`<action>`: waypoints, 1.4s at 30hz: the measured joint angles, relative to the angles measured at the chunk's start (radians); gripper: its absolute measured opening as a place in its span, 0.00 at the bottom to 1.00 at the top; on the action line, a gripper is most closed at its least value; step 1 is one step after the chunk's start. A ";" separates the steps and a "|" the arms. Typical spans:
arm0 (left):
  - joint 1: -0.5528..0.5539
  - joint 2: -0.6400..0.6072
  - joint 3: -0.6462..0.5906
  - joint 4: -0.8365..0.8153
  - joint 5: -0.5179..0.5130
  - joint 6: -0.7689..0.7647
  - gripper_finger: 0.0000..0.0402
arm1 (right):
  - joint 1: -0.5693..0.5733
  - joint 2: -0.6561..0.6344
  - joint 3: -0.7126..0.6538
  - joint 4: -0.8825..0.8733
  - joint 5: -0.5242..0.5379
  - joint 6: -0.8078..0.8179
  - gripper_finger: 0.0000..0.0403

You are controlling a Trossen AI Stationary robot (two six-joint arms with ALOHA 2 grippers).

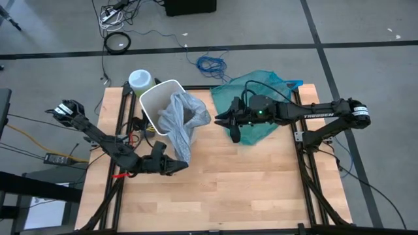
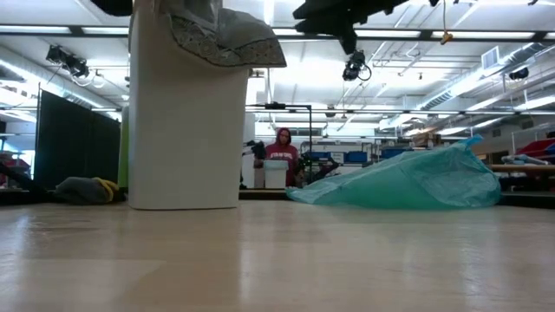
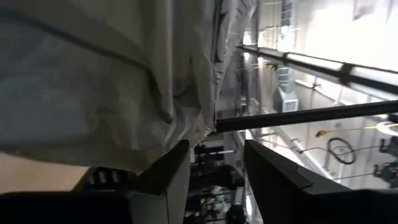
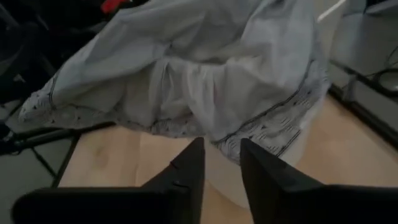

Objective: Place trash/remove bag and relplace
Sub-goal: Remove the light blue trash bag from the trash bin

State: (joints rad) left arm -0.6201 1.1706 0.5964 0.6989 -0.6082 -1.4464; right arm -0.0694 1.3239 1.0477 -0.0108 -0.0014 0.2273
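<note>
High view, contents by descending size. Wooden table (image 1: 215,189): light butcher-block top, both arms reaching in from its sides.

Teal-green bag (image 1: 261,88): translucent plastic, lying slumped on the far right part of the table, under the right arm; in the low view it reads as a low mound (image 2: 416,184).

White bin (image 1: 155,99): upright near the far left part of the table, a tall pale column in the low view (image 2: 184,121).

Bag (image 1: 183,121): pale grey-white liner, thin, crinkled, translucent (a printed dotted band shows along its hem in the right wrist view (image 4: 186,87)). It sits in the bin's mouth and spills over the rim toward the table's middle, one long fold trailing down the near side.

Right gripper (image 1: 221,119): held above the table just beside the draped liner, fingers slightly parted with a narrow gap, nothing between them.

Left gripper (image 1: 180,166): held above the table's left, at the trailing end of the liner; fingers spread apart, the liner's fold beside them, not pinched (image 3: 214,180).

White-lidded container (image 1: 140,81): behind the bin, at the table's far edge.

Person (image 2: 281,156): far in the room beyond, in a red hooded top.
</note>
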 joint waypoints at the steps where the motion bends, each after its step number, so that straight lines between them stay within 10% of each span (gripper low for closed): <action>1: 0.000 0.000 0.000 -0.017 0.007 -0.009 0.40 | -0.003 0.014 0.000 0.013 -0.010 0.011 0.27; 9: -0.035 0.000 0.000 -0.033 0.068 -0.076 0.40 | -0.024 0.100 0.001 0.162 -0.065 0.128 0.47; 21: -0.131 0.000 0.000 -0.067 0.050 -0.078 0.40 | -0.125 0.093 0.001 0.186 -0.114 0.166 0.43; 26: -0.154 0.000 0.000 -0.127 -0.236 -0.045 0.40 | -0.055 0.087 0.001 0.164 -0.230 0.164 0.39; 31: -0.154 0.000 0.012 -0.006 -0.445 0.241 0.39 | 0.044 0.088 0.000 0.098 -0.126 0.014 0.35; 42: -0.221 0.000 0.220 0.139 -0.355 0.695 0.30 | 0.168 0.089 0.068 0.075 0.049 -0.153 0.32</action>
State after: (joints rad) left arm -0.8415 1.1702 0.8162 0.8377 -0.9632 -0.7517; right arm 0.0982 1.4132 1.1160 0.0638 0.0471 0.0738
